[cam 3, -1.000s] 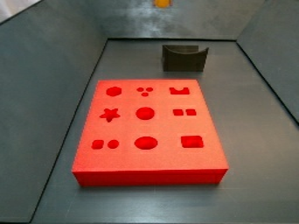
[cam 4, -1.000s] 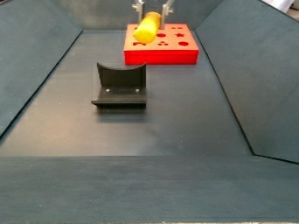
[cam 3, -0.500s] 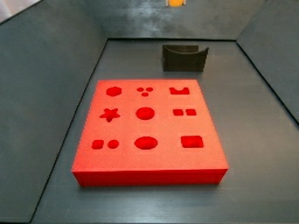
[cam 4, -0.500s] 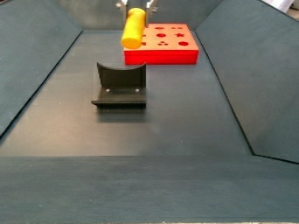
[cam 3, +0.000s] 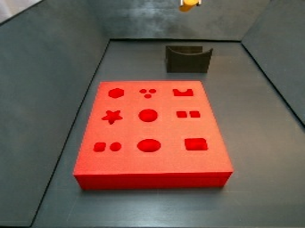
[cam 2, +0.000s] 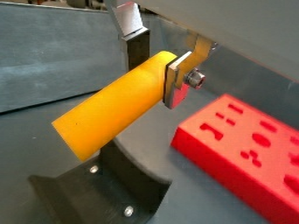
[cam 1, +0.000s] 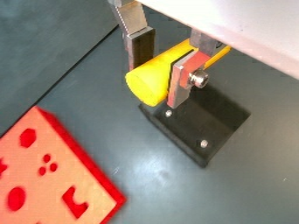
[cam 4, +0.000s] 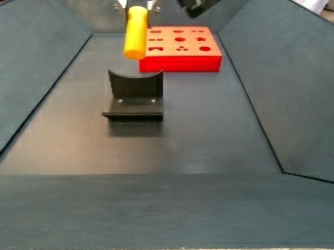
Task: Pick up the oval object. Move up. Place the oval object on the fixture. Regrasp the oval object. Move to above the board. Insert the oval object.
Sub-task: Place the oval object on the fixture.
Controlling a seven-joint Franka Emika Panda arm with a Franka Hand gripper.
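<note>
Wrist views are taken first. The gripper (cam 1: 163, 72) is seen with its jaws pinching the oval object (cam 1: 160, 74) near one end, the yellow peg lying crosswise between the silver plates; in both wrist views it hangs above the fixture (cam 1: 201, 129), not touching it. The long free end (cam 2: 103, 116) overhangs the notch (cam 2: 105, 186). The board (cam 2: 249, 156) lies beside the fixture, apart from it.

Side views follow. The oval object (cam 4: 135, 32) is seen upright-looking above the fixture (cam 4: 133, 98), clear of the bench (cam 4: 170, 195); the board (cam 4: 183, 49) lies beyond. In a side view only a scrap of orange (cam 3: 190, 4) shows at the frame edge, above the fixture (cam 3: 187, 59).

Risk is judged as follows: an off-centre descent could land the peg on a notch wall, tipping or rolling it off on release. The grip near one end could allow swivel. The arm is held high, wrist pointing down.
</note>
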